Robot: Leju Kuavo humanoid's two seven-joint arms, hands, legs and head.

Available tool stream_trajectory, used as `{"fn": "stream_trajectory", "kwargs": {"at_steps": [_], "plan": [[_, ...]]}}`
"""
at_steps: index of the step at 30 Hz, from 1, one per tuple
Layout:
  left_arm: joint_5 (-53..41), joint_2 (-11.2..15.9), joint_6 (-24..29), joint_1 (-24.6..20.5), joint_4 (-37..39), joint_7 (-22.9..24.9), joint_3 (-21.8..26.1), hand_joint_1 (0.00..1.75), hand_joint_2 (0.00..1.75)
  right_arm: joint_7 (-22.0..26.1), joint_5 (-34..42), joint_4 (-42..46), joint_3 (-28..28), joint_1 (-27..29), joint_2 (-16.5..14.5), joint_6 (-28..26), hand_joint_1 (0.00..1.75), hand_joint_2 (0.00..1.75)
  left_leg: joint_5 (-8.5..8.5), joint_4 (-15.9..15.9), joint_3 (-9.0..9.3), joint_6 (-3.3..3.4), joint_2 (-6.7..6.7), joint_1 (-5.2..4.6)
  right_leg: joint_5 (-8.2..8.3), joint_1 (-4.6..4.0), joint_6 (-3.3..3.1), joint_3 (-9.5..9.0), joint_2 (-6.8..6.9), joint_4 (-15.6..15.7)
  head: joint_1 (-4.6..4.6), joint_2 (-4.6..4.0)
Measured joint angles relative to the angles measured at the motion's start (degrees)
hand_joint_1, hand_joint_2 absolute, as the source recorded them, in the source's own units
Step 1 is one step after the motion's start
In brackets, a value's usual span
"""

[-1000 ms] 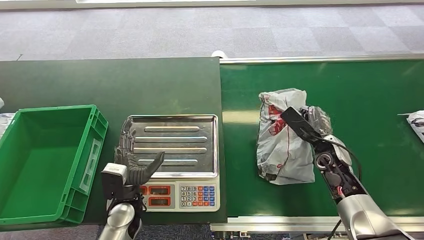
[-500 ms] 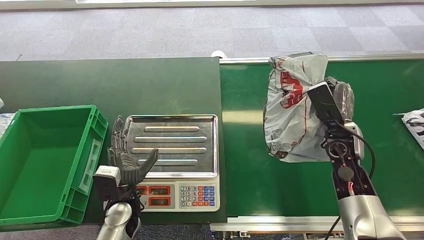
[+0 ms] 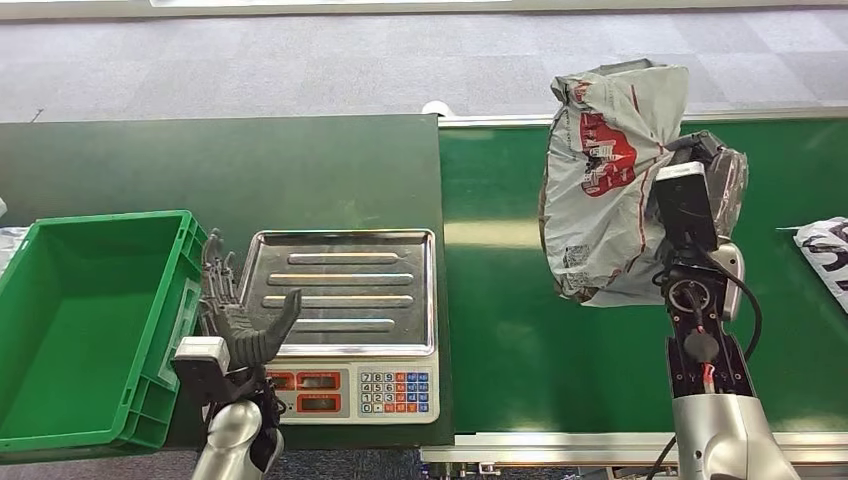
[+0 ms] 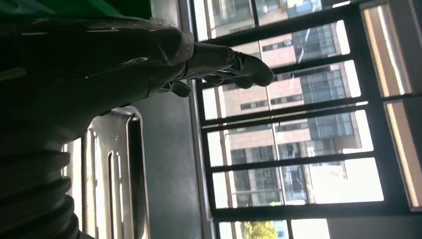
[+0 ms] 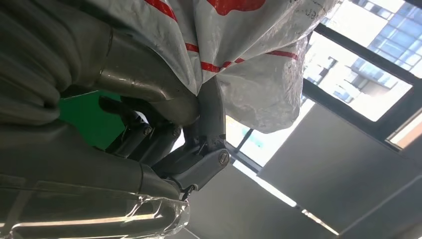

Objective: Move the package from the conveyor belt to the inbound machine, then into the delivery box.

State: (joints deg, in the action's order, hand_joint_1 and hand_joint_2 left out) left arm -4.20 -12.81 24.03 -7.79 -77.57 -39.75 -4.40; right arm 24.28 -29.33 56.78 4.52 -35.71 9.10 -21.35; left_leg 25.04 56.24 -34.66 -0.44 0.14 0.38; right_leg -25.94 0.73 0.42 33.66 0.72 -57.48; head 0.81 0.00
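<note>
The crumpled grey plastic mailer package (image 3: 610,190) carries red printing, a large red block with pale marks and thin red stripes, but none of it can be read. It hangs in the air above the green conveyor belt (image 3: 500,330), bunched and creased, its lower end drooping free of the belt. The right hand (image 3: 715,175) grips its right side; in the right wrist view the fingers (image 5: 149,134) are curled in against the thumb with the plastic film (image 5: 239,59) pinched between them. The left hand (image 3: 235,310) hovers at the near left corner of the silver ribbed tray of the electronic scale (image 3: 345,290), its fingers straight, slightly spread and holding nothing. The scale's front panel (image 3: 350,392) shows two red displays and a keypad of white, red and blue keys, the white ones marked with digits. Just left of the scale sits a green plastic crate (image 3: 185,300) on the dark green table (image 3: 200,170). Another grey-and-white printed bag (image 3: 825,245) lies at the belt's right edge. Beyond is grey carpet tile floor (image 3: 300,60); the left wrist view shows large dark-framed windows (image 4: 298,149) with buildings outside.
</note>
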Motion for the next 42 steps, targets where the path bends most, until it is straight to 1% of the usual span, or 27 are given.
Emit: {"fn": "stream_trajectory", "kwargs": {"at_steps": [2,4,9,13,17,22,26,35,38,42], "plan": [[0.12,-0.07,5.26,0.32,-2.89,-0.10,-0.13,0.00,1.75,0.55,-0.76,0.64,0.38,-0.67,-0.72,0.73,1.75,1.75,0.00,0.00,0.01,0.00,0.04,0.00,0.00,0.00,0.00,0.00,-0.04,0.00,0.02,0.00],[0.35,-0.05,6.92,0.35,-4.56,-0.10,-0.59,0.00,1.75,0.51,-1.75,0.76,1.38,-1.95,-1.63,1.26,1.75,1.75,-0.01,-0.01,0.02,-0.01,0.03,0.01,0.00,-0.01,0.00,0.00,-0.04,0.00,0.01,0.00],[0.42,-0.02,6.58,0.27,-5.22,-0.10,-2.27,0.00,1.75,0.48,-3.05,0.00,5.72,-6.26,-4.21,2.62,1.75,1.75,-0.02,-0.02,0.04,-0.02,0.04,0.01,0.00,-0.03,-0.01,-0.01,-0.05,-0.01,0.01,0.00],[0.53,-0.07,6.32,0.25,-5.21,-0.10,-3.10,0.00,1.75,0.67,-3.56,-2.06,9.45,-10.03,-7.17,3.22,1.75,1.75,-0.02,-0.01,0.04,-0.02,0.05,0.01,0.00,-0.03,-0.01,0.01,-0.06,-0.02,0.01,0.00],[0.61,-0.25,5.86,0.18,-5.18,-0.10,-3.29,0.00,1.75,2.42,-3.98,-4.96,12.50,-12.49,-10.05,2.95,1.75,1.75,-0.02,-0.01,0.03,-0.02,0.05,0.01,0.00,-0.03,0.00,0.02,-0.04,-0.02,0.00,0.00],[0.64,-0.68,4.69,-0.48,-4.67,-0.09,-3.94,0.00,1.75,6.13,-10.04,-7.21,18.13,-12.42,-12.81,-0.74,1.75,1.75,-0.02,-0.01,0.04,-0.02,0.08,0.01,0.00,-0.03,-0.01,0.04,-0.08,-0.02,0.00,0.00],[0.77,-0.89,4.14,-0.79,-4.28,-0.10,-4.11,0.00,1.75,7.02,-11.79,-8.37,22.11,-11.47,-14.47,-1.03,1.75,1.75,-0.02,-0.01,0.04,-0.02,0.09,0.01,0.00,-0.03,-0.01,0.04,-0.07,-0.01,-0.01,0.00],[0.79,-1.03,3.79,-0.95,-3.95,-0.10,-4.15,0.00,1.75,7.12,-12.02,-10.04,25.26,-10.94,-16.10,-1.02,1.75,1.75,-0.02,-0.01,0.03,-0.02,0.09,0.01,0.00,-0.02,0.00,0.04,-0.08,-0.01,-0.01,0.00],[0.79,-1.21,3.35,-1.12,-3.66,-0.10,-4.20,0.00,1.75,7.16,-11.77,-11.78,26.20,-10.89,-17.32,-0.77,1.75,1.75,-0.02,-0.01,0.04,-0.02,0.10,0.01,0.00,-0.03,-0.01,0.06,-0.09,-0.01,-0.01,0.00],[0.80,-1.53,2.63,-1.95,-2.73,-0.10,-4.56,0.00,1.75,7.57,-10.80,-16.54,27.28,-10.88,-19.35,-0.83,1.75,1.75,-0.02,-0.01,0.04,-0.02,0.09,0.02,0.00,-0.04,-0.01,0.06,-0.10,-0.01,-0.01,0.00]]}}
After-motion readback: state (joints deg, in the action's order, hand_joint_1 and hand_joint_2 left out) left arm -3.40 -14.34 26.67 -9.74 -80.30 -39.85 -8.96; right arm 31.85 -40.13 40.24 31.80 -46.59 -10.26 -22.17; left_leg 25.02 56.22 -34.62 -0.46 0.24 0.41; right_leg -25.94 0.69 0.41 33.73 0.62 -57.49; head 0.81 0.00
